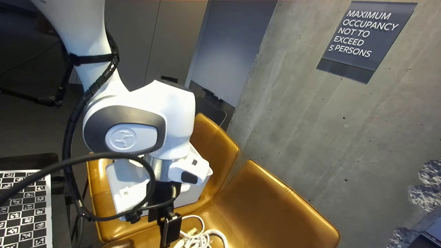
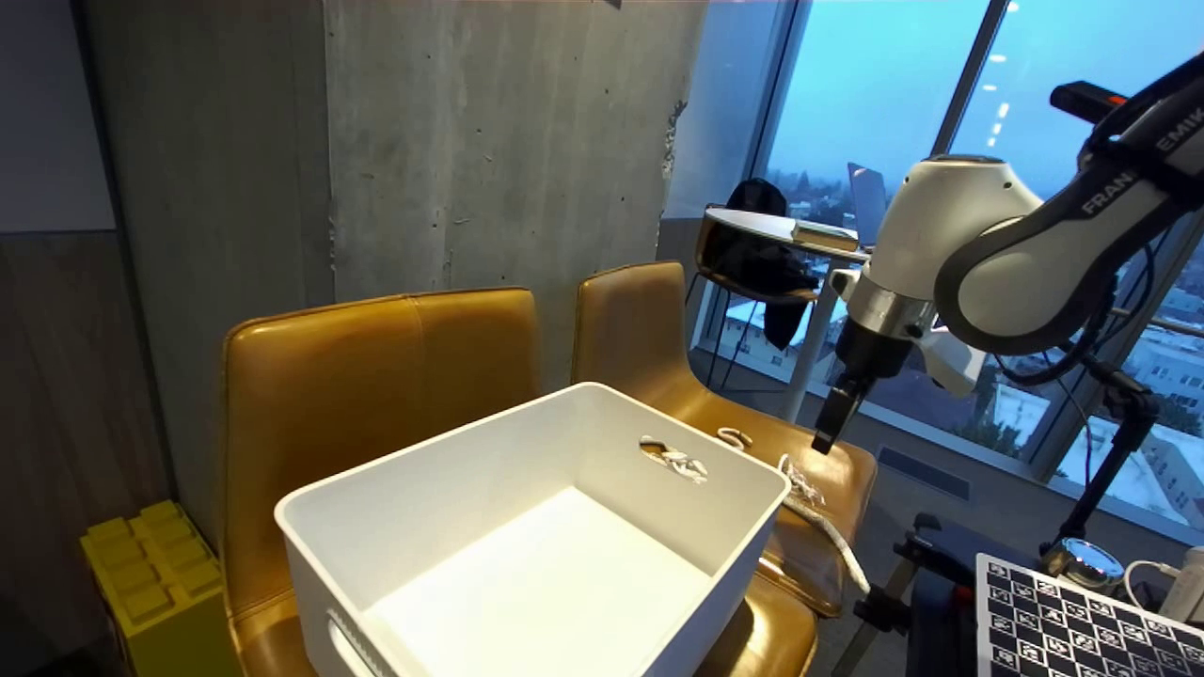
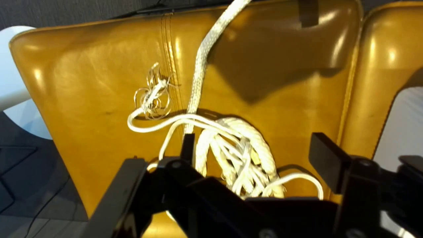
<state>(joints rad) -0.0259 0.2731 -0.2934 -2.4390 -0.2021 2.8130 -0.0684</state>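
Rope bundle (image 3: 246, 155), white and loosely tangled, lies on a tan chair seat (image 3: 99, 72), and in the wrist view it shows within the gap of the gripper (image 3: 257, 153), nearer the 9 o'clock finger than the one at 3 o'clock. The jaws stand wide apart with nothing clamped between them; whether a tip brushes the cords I cannot tell. With the bundle as the dial's centre, a braided rope (image 3: 200, 71) runs out toward 11 o'clock, a frayed end (image 3: 153, 96) lies at 10 o'clock, and a thin loop (image 3: 302, 176) bows out at 4 o'clock.

If that offset holds close in, a small shift toward 9 o'clock should let both fingers meet the bundle evenly. The thick coil (image 3: 259, 143) with the cords crossing it looks like the soundest hold; the loop or frayed end pinched alone would probably pull through and leave the rest behind. Soft rope tends to squash, so a deep bite and a slow, firm closing seem wise, the tips kept just off the leather. Thin cords cross over the braided rope, which could snag and drag, so any lift should start gently. In an exterior view a white bin (image 2: 489, 470) stands at 8 o'clock from the gripper, and its tall wall calls for clearance on that side.
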